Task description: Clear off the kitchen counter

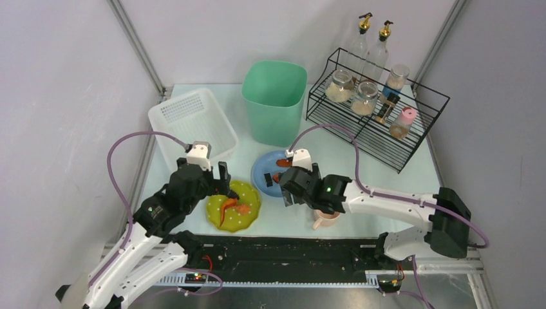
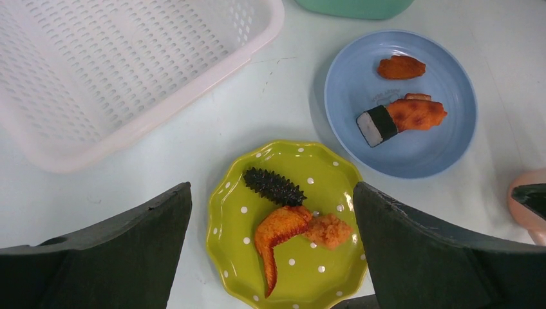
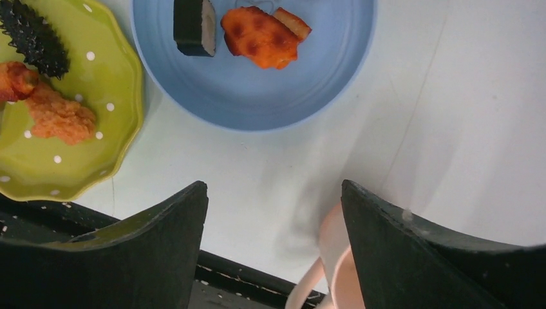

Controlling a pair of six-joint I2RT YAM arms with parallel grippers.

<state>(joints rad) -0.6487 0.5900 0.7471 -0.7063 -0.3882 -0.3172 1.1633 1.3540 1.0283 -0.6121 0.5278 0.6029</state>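
Observation:
The kitchen counter (image 1: 386,174) is pale mint-white with a black rail at the front. My left gripper (image 1: 222,187) is open and empty above a green dotted plate (image 1: 248,219). In the left wrist view its gripper (image 2: 270,251) straddles the plate (image 2: 225,212), which holds a black spiky piece (image 2: 273,187), an orange wing (image 2: 277,235) and an orange lump (image 2: 328,230). My right gripper (image 1: 290,193) is open and empty between a blue plate (image 1: 263,168) and a pink cup (image 1: 327,219). In the right wrist view the cup (image 3: 335,257) shows just inside the right finger (image 3: 418,251), mostly hidden.
The blue plate (image 2: 412,154) holds a sushi piece (image 2: 376,124) and fried pieces (image 2: 417,114). A white perforated basket (image 1: 192,122) stands at the back left, a green bin (image 1: 273,100) behind the plates, and a black wire rack (image 1: 376,109) with jars and bottles at the back right.

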